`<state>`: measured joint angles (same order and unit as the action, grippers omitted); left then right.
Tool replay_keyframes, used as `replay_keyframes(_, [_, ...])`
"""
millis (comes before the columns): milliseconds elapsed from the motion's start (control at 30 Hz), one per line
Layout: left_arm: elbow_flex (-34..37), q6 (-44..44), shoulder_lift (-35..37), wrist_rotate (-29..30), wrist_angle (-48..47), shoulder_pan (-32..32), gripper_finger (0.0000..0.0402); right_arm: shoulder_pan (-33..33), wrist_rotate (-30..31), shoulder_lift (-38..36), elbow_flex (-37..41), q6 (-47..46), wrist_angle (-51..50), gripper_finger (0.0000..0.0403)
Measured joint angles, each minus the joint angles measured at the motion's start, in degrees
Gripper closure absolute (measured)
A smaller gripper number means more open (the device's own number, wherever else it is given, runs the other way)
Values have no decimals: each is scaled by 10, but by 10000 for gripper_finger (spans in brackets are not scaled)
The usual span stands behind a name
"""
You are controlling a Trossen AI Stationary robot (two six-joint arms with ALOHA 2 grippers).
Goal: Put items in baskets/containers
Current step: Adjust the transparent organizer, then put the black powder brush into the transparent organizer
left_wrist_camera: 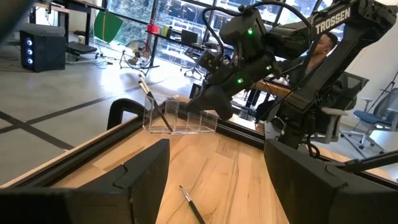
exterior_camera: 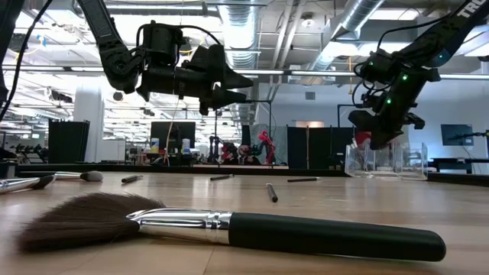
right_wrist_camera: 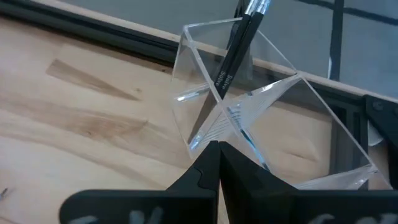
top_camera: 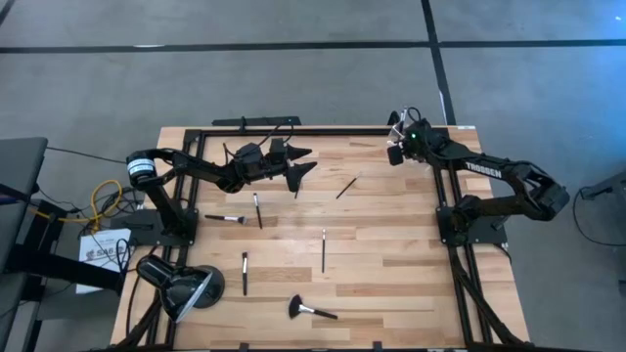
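Observation:
A clear holder (right_wrist_camera: 205,112) stands at the table's far right corner (exterior_camera: 386,162), with two dark brushes (right_wrist_camera: 231,59) leaning inside it. My right gripper (right_wrist_camera: 217,149) is shut just above the holder's rim (left_wrist_camera: 180,118). My left gripper (top_camera: 298,168) is open and held high over the far left part of the table (exterior_camera: 229,85). One thin brush (left_wrist_camera: 189,205) lies on the wood below it. More thin brushes lie flat on the table (top_camera: 257,208), (top_camera: 323,249), (top_camera: 245,272). A large fluffy brush (top_camera: 311,310) lies near the near edge (exterior_camera: 229,229). My right gripper's shut fingertips stand over the holder's inner dividing wall (right_wrist_camera: 239,127), pointing down at it from above. I cannot tell whether they touch it. My left gripper touches nothing.
A black dome-shaped lamp (top_camera: 181,284) sits at the table's near left corner. Another thin brush (top_camera: 347,186) lies between the two grippers, and a short brush (top_camera: 225,218) lies by the left arm's base. A black frame rail (top_camera: 333,130) runs along the far edge.

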<state>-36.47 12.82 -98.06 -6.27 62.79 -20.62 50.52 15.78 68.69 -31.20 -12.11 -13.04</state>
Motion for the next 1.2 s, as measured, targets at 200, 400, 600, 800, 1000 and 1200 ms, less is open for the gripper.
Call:
replay_keyframes(200, [0,-1,0,0,0,0,142,-10,-4,0,0,1,1,402])
replay_keyframes(400, [0,-1,0,0,0,0,142,-24,-7,0,0,4,4,402])
replay_keyframes(600, [0,-2,0,0,-2,0,142,-42,-7,0,0,21,25,402])
replay_keyframes(800, [0,-8,0,8,-23,-4,142,-53,-8,0,0,30,29,402])
replay_keyframes(1000, [-8,-3,8,22,-110,-25,164,-74,-8,0,-15,66,28,402])
replay_keyframes(1200, [-32,-32,48,49,-248,-27,204,-104,-8,0,-38,68,28,402])
